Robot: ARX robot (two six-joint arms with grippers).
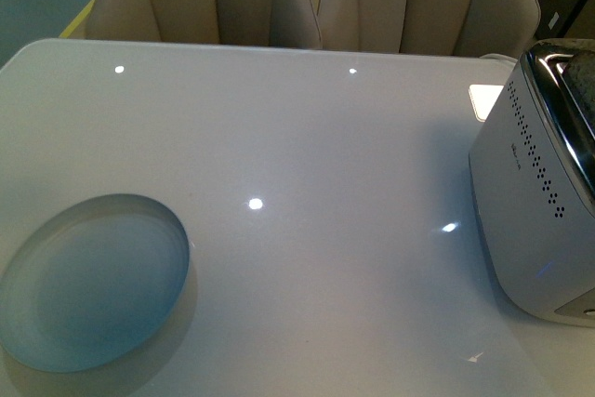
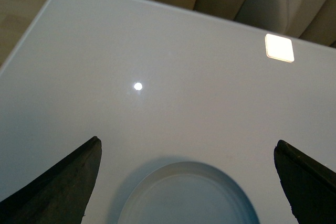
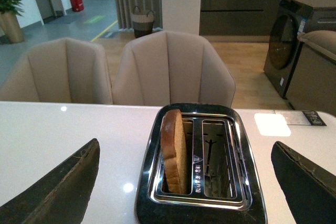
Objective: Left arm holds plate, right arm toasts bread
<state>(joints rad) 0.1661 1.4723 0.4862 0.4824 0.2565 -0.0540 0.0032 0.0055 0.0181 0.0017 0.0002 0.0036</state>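
The plate (image 1: pixel 93 281) sits on the white worktop (image 1: pixel 307 155) at about seven o'clock from its middle, empty. The left gripper (image 2: pixel 186 182) hovers over the plate's far rim, jaws spread wide with nothing between them, the rim lying between the tips and below them.

The toaster (image 1: pixel 539 202) stands at three o'clock on the worktop. The bread (image 3: pixel 173 150) stands upright in one slot, partly sticking out, its long axis running along the slot. The right gripper (image 3: pixel 184 187) hangs above, jaws wide and empty, the slice between them but below. The right arm is plainly nearer; I judge it must go forward as well as down to reach the slice.
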